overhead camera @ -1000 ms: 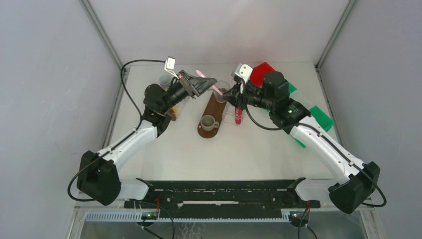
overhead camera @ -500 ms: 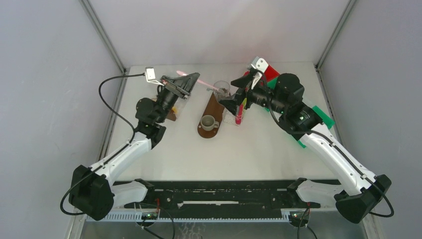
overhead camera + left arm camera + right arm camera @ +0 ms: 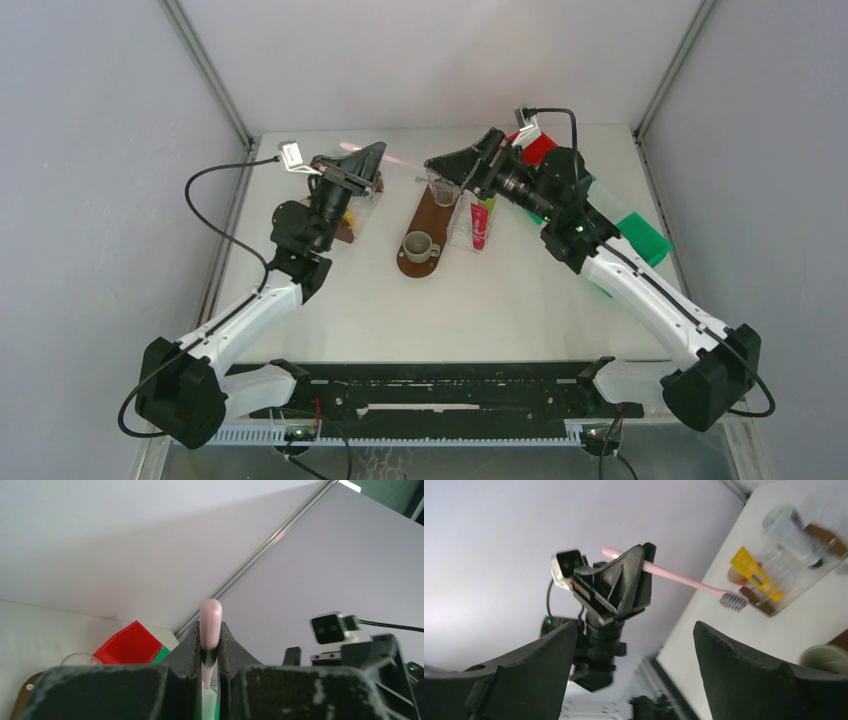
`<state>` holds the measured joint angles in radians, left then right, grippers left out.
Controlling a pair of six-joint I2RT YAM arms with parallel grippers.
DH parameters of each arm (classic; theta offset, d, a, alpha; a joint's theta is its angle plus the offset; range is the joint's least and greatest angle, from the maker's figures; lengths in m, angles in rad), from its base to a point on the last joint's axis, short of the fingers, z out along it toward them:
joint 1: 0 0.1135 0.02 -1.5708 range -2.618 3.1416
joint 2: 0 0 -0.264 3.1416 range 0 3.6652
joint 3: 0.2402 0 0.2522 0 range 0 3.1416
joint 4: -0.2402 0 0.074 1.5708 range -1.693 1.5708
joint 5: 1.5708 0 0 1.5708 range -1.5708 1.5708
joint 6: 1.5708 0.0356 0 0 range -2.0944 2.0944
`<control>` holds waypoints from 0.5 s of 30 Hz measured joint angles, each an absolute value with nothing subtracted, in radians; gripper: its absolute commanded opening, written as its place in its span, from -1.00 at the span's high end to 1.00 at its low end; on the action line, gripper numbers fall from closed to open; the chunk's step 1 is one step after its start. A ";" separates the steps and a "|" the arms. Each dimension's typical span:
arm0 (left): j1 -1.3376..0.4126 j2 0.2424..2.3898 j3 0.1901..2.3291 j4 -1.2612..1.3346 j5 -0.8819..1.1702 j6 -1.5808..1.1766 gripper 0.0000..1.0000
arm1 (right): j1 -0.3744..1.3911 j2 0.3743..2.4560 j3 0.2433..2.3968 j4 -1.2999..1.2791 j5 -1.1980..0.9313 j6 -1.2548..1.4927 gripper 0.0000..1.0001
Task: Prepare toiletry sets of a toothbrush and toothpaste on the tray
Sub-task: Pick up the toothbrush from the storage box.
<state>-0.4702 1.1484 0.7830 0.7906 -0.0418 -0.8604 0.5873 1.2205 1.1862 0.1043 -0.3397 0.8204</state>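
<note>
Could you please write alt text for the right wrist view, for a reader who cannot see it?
The left claw, shut on a pink toothbrush, holds it in the air, bristles toward a yellow tube in a clear holder on the table. The right claw stands wide open, its dark fingers framing the foreground.

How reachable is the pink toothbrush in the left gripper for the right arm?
Probably yes. The right gripper is open and faces the pink toothbrush, whose bristle end sticks out free of the left gripper shut on its handle. Nothing shows between them.
</note>
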 measured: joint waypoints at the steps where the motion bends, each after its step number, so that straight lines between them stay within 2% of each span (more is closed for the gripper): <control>1: -0.471 1.145 0.775 0.797 -0.044 -0.851 0.99 | 0.588 1.236 1.186 0.114 -0.331 0.899 -0.81; 6: -0.473 1.144 0.756 0.827 -0.046 -0.805 1.00 | 0.609 1.332 1.186 0.148 -0.314 1.226 -0.72; 12: -0.477 1.143 0.743 0.875 -0.047 -0.750 1.00 | 0.657 1.423 1.186 0.171 -0.297 1.455 -0.61; 15: -0.494 1.136 0.730 0.897 -0.049 -0.730 1.00 | 0.674 1.441 1.186 0.168 -0.269 1.532 -0.45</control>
